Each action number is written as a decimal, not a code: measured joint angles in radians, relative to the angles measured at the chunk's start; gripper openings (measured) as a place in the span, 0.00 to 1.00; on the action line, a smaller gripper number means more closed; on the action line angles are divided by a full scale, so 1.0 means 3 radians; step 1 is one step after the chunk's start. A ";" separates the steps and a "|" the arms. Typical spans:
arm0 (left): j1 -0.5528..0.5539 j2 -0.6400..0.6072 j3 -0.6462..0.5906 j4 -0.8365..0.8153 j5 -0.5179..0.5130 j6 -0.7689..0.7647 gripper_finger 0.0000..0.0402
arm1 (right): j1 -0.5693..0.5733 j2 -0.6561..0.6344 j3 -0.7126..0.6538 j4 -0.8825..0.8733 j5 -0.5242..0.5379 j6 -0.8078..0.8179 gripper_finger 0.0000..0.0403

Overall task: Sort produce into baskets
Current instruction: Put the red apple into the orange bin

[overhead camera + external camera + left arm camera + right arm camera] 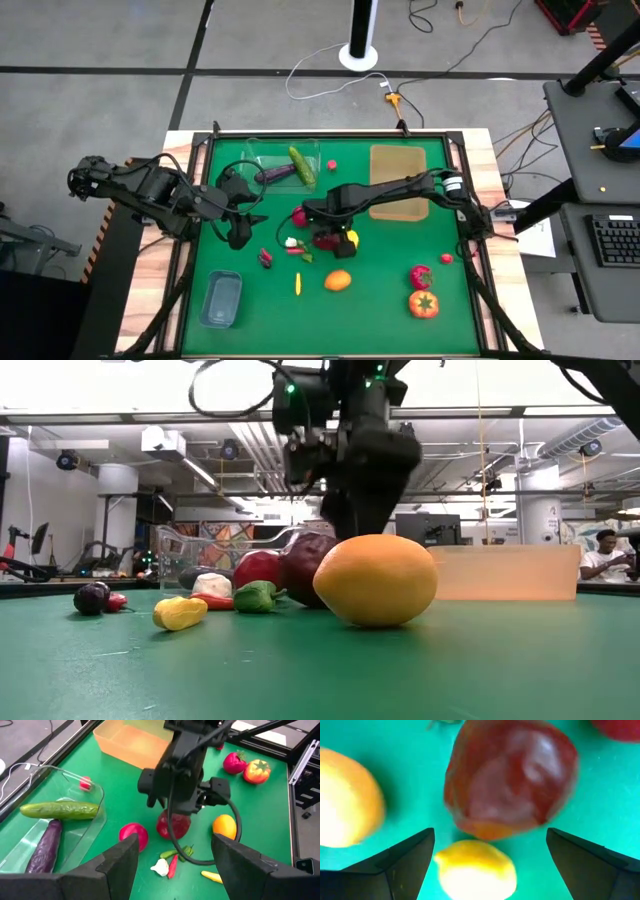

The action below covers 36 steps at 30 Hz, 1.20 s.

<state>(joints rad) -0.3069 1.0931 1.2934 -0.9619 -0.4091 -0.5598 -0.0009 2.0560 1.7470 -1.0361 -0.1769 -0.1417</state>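
Right gripper (487,865), jaws apart, hovers over dark red fruit (510,777) mid-table; centre on it, clear of the yellow fruit (475,870). Left gripper (175,865), open, waits nearby.

No text, label, brand, number or sign can be read in any view. The produce, the tubs and the tray carry no lettering, and neither do the arms. The keyboard (612,243) at 3 o'clock in the high view has keys too small to make out (only a dark grid shows). In the low view, the room behind the table holds a colourful wall panel (215,540) at about 9 o'clock, but nothing on it resolves into letters.
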 joint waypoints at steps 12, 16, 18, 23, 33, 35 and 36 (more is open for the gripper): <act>0.0003 0.0000 0.0000 -0.0010 0.0002 0.0000 0.58 | -0.0005 -0.0083 -0.0001 0.0483 -0.0286 0.1040 0.93; 0.0003 0.0000 0.0000 -0.0023 0.0057 0.0021 0.58 | -0.0004 -0.0039 0.0000 0.0604 -0.0196 0.1173 0.93; 0.0001 0.0000 0.0000 -0.0023 0.0097 0.0044 0.58 | -0.0003 -0.0006 -0.0001 0.0631 -0.0195 0.1150 0.93; 0.0000 0.0000 0.0001 -0.0022 0.0113 0.0092 0.58 | 0.0022 0.0164 0.0001 0.0688 -0.0206 0.0995 0.93; 0.0000 0.0000 0.0001 -0.0020 0.0114 0.0092 0.58 | 0.0031 0.0239 0.0010 0.0720 -0.0218 0.0777 0.88; 0.0000 0.0000 0.0001 -0.0020 0.0114 0.0087 0.58 | 0.0027 0.0216 0.0005 0.0718 -0.0218 0.0766 0.85; 0.0000 0.0000 0.0001 -0.0020 0.0112 0.0083 0.58 | 0.0025 0.0209 0.0004 0.0719 -0.0213 0.0764 0.84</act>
<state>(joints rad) -0.3069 1.0931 1.2938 -0.9680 -0.3755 -0.5349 0.0066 2.1187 1.7481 -0.8204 -0.2408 0.0875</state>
